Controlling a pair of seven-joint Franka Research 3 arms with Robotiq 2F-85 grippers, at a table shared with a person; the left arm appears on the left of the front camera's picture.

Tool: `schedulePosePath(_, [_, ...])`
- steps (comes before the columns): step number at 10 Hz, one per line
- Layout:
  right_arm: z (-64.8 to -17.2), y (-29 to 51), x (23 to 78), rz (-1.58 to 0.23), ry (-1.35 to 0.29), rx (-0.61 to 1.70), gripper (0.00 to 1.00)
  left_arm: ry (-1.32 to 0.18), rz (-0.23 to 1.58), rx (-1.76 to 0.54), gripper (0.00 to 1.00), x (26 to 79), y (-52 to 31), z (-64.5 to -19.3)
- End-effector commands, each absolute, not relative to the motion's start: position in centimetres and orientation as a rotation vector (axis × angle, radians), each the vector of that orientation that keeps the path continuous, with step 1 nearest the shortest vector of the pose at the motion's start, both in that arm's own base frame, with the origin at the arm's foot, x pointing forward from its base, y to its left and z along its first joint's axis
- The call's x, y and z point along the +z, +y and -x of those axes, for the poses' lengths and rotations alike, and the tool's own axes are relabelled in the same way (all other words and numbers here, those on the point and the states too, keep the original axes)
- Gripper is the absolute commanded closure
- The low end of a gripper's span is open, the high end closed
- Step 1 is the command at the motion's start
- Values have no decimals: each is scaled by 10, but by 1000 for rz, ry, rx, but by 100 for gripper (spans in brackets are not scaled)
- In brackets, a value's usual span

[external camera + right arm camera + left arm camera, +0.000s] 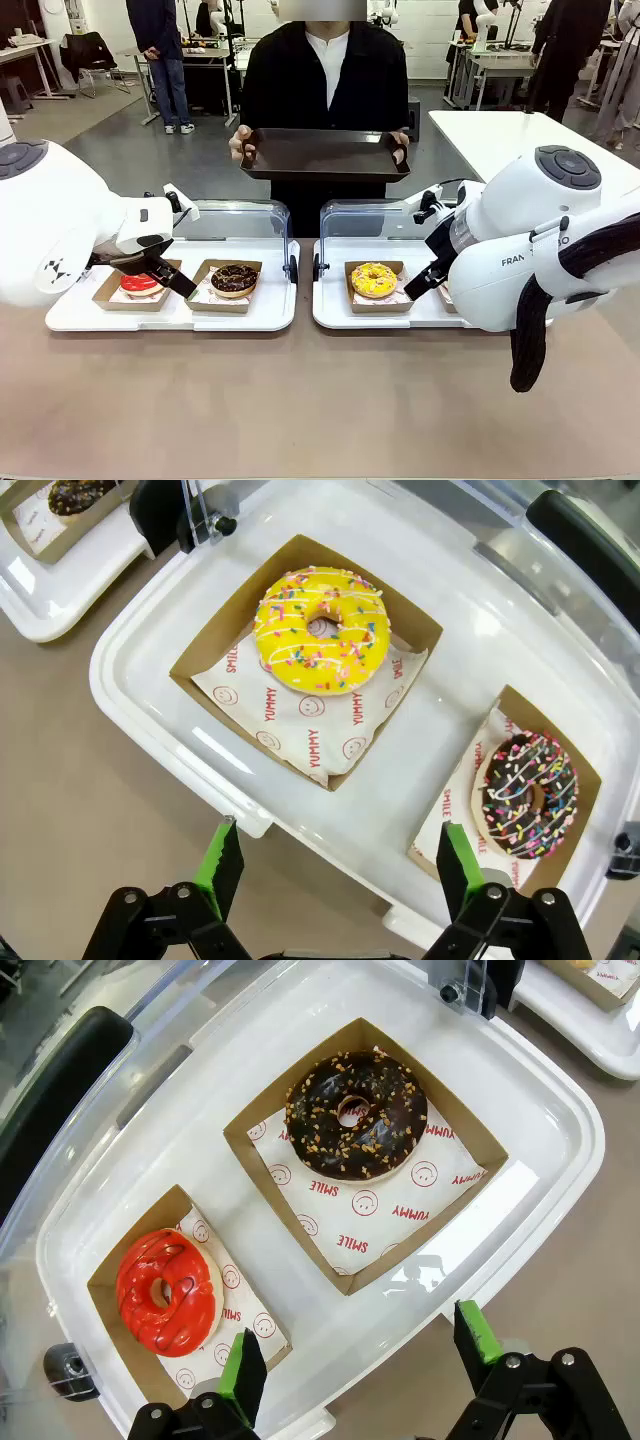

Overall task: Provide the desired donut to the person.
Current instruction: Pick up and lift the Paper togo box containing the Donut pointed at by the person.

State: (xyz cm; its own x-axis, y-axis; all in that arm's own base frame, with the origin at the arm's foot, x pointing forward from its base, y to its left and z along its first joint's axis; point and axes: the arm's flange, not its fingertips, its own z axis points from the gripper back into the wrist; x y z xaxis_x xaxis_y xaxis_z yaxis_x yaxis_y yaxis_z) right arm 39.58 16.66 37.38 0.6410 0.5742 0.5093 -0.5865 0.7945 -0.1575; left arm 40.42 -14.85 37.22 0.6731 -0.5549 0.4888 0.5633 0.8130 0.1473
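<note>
1. Both pincers are spread wide and holding nothing. My left pincer [360, 1350] and right pincer [337, 845] hover on my side of the dark tray [325, 155], one to each side of it.
2. The person [325, 70] holds that dark tray out with both hands, and I see nothing lying in it.
3. I can't tell which donut is wanted, since neither hand is pointing. My first step is to wait for a clear sign before committing an arm.
4. Left white case [575, 1130], nearer me than the dark tray and to its left, lid up. It holds two cardboard boxes [462, 1128] lined with printed paper, one with a red donut [168, 1290] and one with a chocolate nut donut [355, 1115].
5. Right white case [110, 670], nearer me than the dark tray and to its right, lid up. It holds a yellow sprinkled donut [320, 630] and a chocolate sprinkled donut [527, 792], each in its own box.
6. To do it well, I'd use the arm on the chosen side and grip the box wall rather than the icing.
7. I'd lift straight up past the raised lid and set the box flat inside the dark tray.
</note>
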Motion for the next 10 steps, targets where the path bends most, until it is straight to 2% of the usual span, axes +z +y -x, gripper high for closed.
schedulePosePath(1, [-396, 167, 374, -23, -572, 662, 0, -545, 16, -629, 0, 372, -149, -404])
schedulePosePath(10, [-396, 167, 374, -23, -572, 662, 0, -545, 16, -629, 0, 372, -149, -404])
